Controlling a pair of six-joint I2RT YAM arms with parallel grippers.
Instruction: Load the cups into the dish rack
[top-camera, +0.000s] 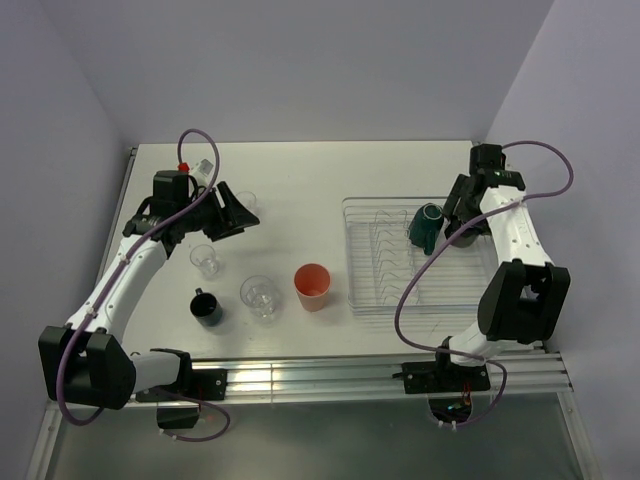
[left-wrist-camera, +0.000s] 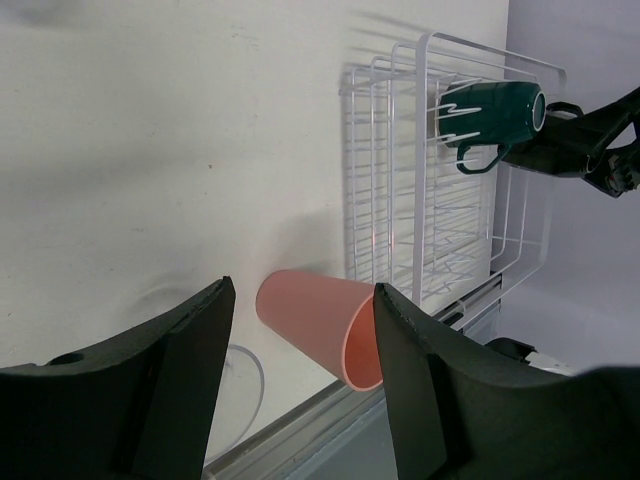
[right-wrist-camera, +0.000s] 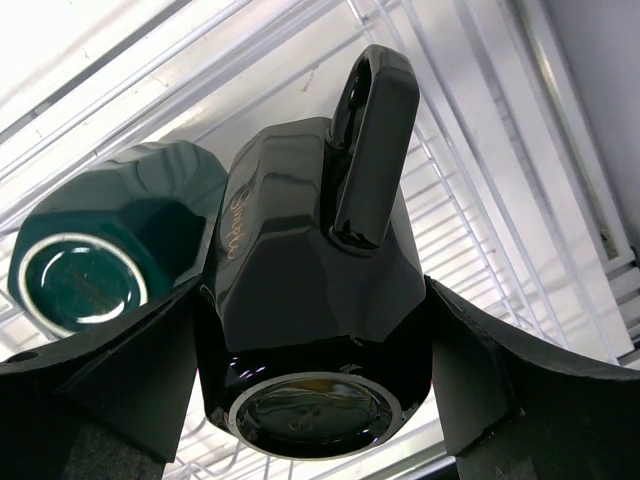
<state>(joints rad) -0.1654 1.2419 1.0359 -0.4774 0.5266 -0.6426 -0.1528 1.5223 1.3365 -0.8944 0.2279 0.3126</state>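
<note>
My right pincer (right-wrist-camera: 312, 350) pinches a glossy black mug (right-wrist-camera: 300, 250) over the dish rack (right-wrist-camera: 577, 150), where it could slip or knock the green mug (right-wrist-camera: 90, 240).

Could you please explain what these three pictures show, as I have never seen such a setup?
Two robot arms are bolted to a table, each ending in a two-fingered pincer. One picture looks down from above; the other two come from cameras on the wrists. On the table stand an orange cup, a black mug and some clear glasses. The wire rack on the right holds a green mug. The right pincer grips a dark glossy mug over the rack; the left pincer is open and empty.
</note>
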